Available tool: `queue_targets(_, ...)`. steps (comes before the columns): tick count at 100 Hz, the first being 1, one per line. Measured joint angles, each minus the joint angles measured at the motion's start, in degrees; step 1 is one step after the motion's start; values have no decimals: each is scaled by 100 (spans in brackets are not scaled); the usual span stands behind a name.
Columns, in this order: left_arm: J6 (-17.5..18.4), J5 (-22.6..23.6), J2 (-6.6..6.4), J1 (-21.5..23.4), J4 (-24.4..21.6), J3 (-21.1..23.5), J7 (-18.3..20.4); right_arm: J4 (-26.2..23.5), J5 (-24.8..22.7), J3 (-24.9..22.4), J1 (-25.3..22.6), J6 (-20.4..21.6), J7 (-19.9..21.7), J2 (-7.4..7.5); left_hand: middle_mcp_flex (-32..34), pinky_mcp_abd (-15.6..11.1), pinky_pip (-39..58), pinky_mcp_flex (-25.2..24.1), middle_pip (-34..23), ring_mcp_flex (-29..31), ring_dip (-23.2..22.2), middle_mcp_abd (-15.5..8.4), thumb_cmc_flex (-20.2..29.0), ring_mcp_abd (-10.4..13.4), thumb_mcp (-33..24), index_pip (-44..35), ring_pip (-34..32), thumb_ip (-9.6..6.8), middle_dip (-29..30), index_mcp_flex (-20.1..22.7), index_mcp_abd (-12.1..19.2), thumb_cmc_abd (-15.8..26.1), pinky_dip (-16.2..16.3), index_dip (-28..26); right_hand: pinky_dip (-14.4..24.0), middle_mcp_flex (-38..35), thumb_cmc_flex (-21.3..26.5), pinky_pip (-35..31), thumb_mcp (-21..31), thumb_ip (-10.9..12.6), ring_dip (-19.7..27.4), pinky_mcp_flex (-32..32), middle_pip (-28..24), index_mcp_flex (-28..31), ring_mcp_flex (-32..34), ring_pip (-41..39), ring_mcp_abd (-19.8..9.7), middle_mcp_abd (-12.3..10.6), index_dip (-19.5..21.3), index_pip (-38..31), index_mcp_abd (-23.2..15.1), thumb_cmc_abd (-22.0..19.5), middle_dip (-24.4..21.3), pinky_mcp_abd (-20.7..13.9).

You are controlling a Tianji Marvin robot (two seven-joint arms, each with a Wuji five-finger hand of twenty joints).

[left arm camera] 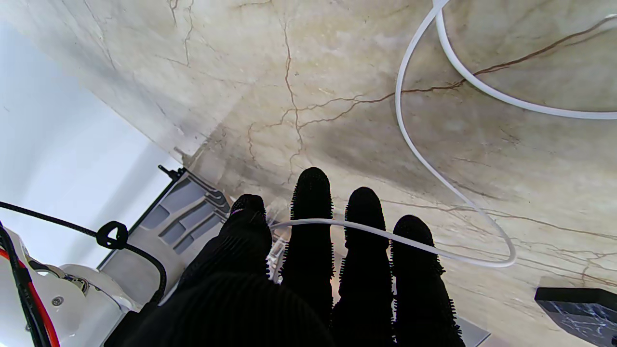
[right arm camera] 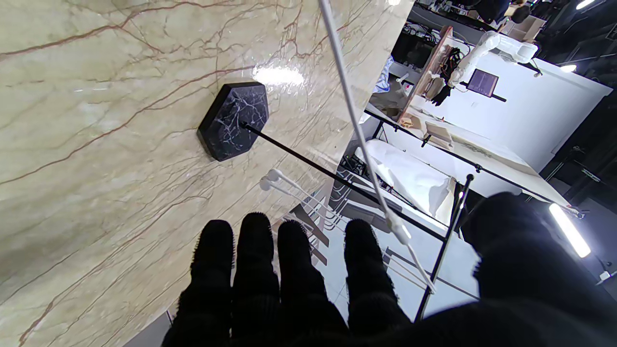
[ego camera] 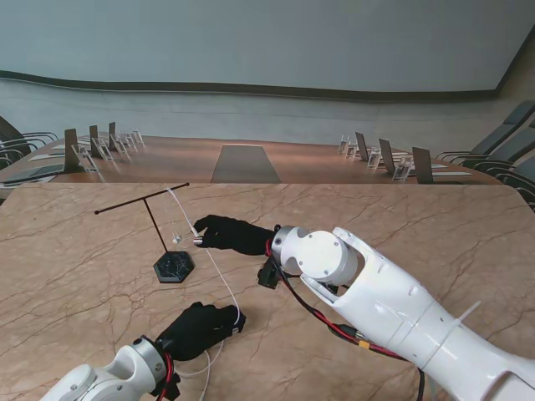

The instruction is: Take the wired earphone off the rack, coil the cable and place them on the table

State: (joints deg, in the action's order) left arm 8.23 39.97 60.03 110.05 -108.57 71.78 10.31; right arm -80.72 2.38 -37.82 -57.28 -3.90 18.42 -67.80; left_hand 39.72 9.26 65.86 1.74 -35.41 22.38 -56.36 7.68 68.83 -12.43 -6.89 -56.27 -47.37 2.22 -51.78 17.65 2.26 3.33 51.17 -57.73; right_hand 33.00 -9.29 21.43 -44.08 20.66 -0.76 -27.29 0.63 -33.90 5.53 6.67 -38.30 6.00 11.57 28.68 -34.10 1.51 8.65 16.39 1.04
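Both arms are glossy white shells with rounded joint housings; the right arm (ego camera: 393,292) is bulky, with a domed cap at the wrist joint, and the left arm (ego camera: 109,376) ends in a silvery-grey cuff ringed in red. Each robot hand wears a black knitted glove, the left robot hand (ego camera: 201,327) and right robot hand (ego camera: 230,234) alike, with a nubby, bristled texture on the fingers (left arm camera: 311,226). Red and black cables (ego camera: 322,317) run along the right arm's underside, with a small orange connector.

The beige marble-look table top (ego camera: 84,267) was smooth and shiny. The black hexagon stone-look rack base (right arm camera: 234,119) was glossy too. The thin white plastic earphone cable (left arm camera: 409,144) looked smooth. The black knitted cloth gloves (left arm camera: 308,231) looked bumpy and dull.
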Motion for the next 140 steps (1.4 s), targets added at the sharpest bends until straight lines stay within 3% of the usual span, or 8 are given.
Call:
queue_targets(19,-43,0,0,3,-10,13,25,45,88,89,72,18,22,-47,-2,0,-1,0,-1,0,0,0,0,0,-1,0,0,0,0,0,0,0,0,0,0,0,585,-117,-61,0,-34,-5,-356,0,125,-68,1,0,152,-889,-418,1,132,62)
queue_targets(31,-57,0,0,6,-19,15,50,49,95,119,97,38,37,-59,-2,0,-2,0,-1,-1,0,0,0,0,-1,0,0,0,0,0,0,0,0,1,0,0,1006,-207,-186,0,-34,-11,-716,0,242,-96,1,-87,219,-1448,-1111,2,252,65)
queue_targets(44,-88,-1,-3,17,-37,24,74,75,119,124,110,105,39,-75,-4,-1,-3,-1,-1,-1,0,0,0,0,-1,0,0,0,0,0,0,0,0,2,0,0,1667,-254,-499,1,-34,-69,-999,-68,283,-96,-17,-209,-660,-2348,-1895,-238,348,66)
queue_targets(61,-98,2,-4,40,-52,39,79,93,129,120,118,151,32,-83,-4,-1,-5,-2,-1,-1,0,0,0,0,-1,0,0,-1,0,0,0,0,0,3,0,-131,2029,-319,-565,1,-34,-85,-1084,-45,343,-95,-41,-238,-832,-2729,-2452,-360,354,66)
queue_targets(81,-146,18,-7,61,-68,43,101,121,122,132,142,190,32,-86,-23,-1,-19,-7,-1,-57,0,0,0,0,-1,0,0,-1,0,-1,0,-1,-1,3,0,-471,2278,-419,-504,1,-34,-142,-1089,510,463,-95,-43,-288,-784,-2805,-2607,-360,354,67)
queue_targets(107,-187,19,-8,67,-72,43,96,188,56,178,154,347,-88,-116,-149,-9,-162,-88,-12,-152,52,1,0,0,20,0,90,-1,-429,1,-3,-24,-68,615,-60,-1263,2319,-781,958,-82,-34,-247,-1152,1709,712,-205,14,-208,-144,-2738,-2541,278,500,78)
queue_targets(119,-201,19,-8,72,-73,44,77,210,31,178,142,412,-157,-133,-330,-68,-340,-179,294,-329,180,5,50,26,548,132,288,-1,-552,23,-3,-89,-129,1179,-122,-1478,2253,-889,1517,-96,-34,-282,-1204,2164,750,-267,76,-152,172,-2516,-2229,606,508,135)
queue_targets(140,-187,-32,1,112,-73,145,83,228,-31,192,123,543,-201,-139,-1061,-150,-919,-477,631,-820,745,24,-894,182,693,1115,1043,-1,896,-206,-218,-397,-300,1973,-171,-1856,2193,-1023,2033,-97,-34,-303,-1204,2510,869,-289,106,-121,694,-2277,-1856,880,565,139)
